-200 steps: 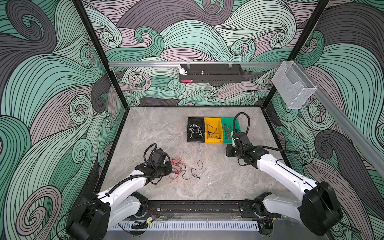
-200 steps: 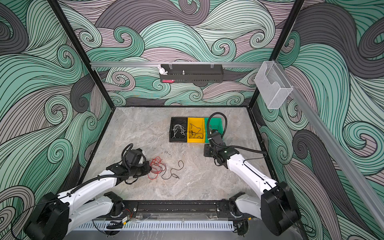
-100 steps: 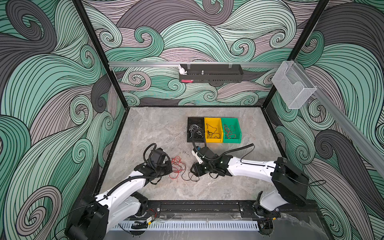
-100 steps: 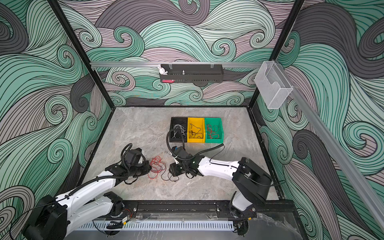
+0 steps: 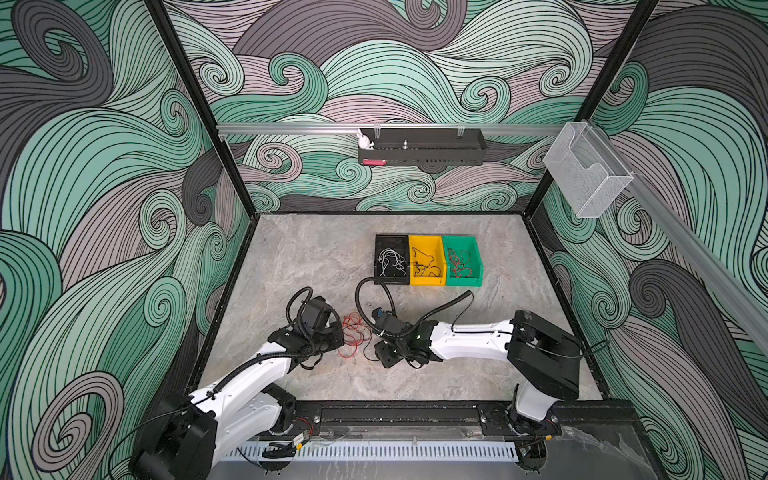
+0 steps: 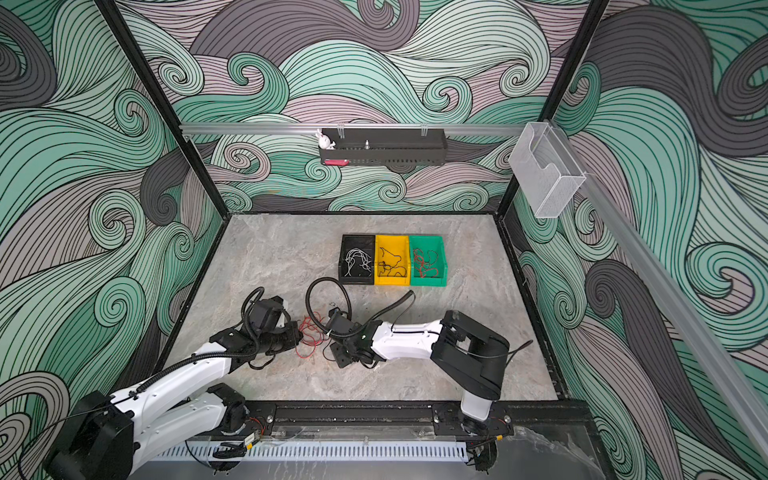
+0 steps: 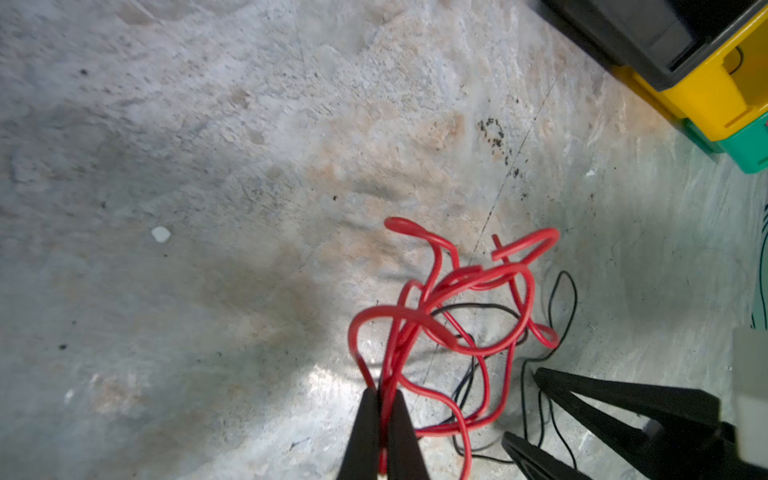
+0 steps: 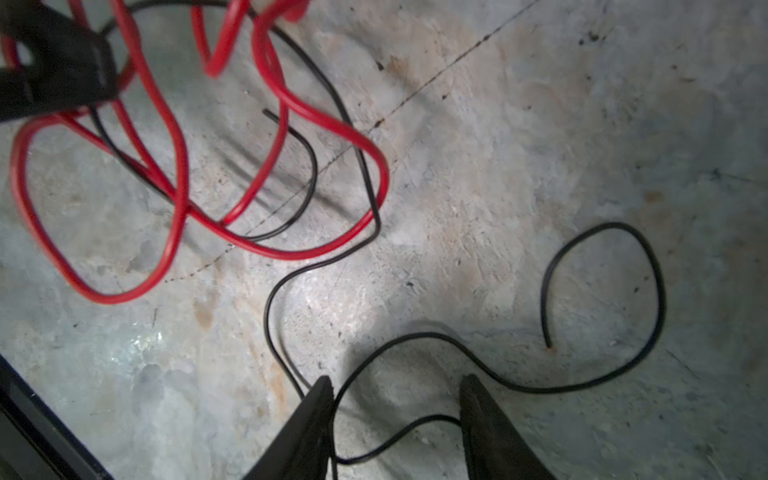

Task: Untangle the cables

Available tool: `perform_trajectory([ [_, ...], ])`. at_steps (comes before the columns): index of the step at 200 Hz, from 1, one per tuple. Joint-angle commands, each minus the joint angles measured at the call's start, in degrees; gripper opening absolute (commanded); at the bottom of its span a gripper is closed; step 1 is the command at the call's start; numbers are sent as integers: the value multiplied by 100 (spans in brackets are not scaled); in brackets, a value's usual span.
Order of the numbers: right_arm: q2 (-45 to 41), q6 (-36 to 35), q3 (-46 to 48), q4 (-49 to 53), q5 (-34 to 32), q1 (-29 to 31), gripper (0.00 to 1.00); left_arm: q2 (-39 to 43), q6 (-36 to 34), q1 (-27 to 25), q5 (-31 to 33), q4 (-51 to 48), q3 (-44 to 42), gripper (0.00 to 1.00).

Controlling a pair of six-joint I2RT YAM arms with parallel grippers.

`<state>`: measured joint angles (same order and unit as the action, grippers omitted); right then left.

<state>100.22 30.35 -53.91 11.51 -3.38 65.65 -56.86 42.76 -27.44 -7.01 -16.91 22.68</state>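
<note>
Carrying everything: a grey, stone-patterned tabletop (image 5: 299, 257), closed in by walls (image 5: 124, 166) printed with green and grey swirls.
Arms: a white-and-black left arm (image 5: 249, 374) and a white-and-black right arm (image 5: 469, 345) reach in from the near edge and meet near the front middle of the tabletop.
Bins: three small plastic bins stand in a row toward the back, side walls touching. A black bin (image 5: 390, 237) holds white cables (image 5: 390, 262), a yellow bin (image 5: 426, 280) holds black cables (image 5: 424, 266), and a green bin (image 5: 463, 281) holds red cables (image 5: 459, 262).
Loose cables: a tangle of thin red cables (image 7: 461, 276) lies on the tabletop between the two grippers, in front of the bins and apart from them. A thin black cable (image 8: 540, 390) runs through the tangle and trails out toward the right arm, ending in an open curl.
Left gripper (image 7: 380, 395): fingers pressed together, pinching a red strand at the edge of the tangle.
Right gripper (image 8: 397, 382): fingers spread, tips low at the tabletop, a bend of the thin black cable lying between them, unclamped.
</note>
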Motion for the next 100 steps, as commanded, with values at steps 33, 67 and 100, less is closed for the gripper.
perform_trajectory([
  [33,187,-117,-185,515,-776,141,23,96,0,32,118,-98,-27,3],
  [67,-22,-131,-6,651,-1085,92,8,121,7,37,167,-83,-77,3],
  [100,-418,-59,338,625,-1129,-273,2,140,16,37,199,-119,-84,2],
])
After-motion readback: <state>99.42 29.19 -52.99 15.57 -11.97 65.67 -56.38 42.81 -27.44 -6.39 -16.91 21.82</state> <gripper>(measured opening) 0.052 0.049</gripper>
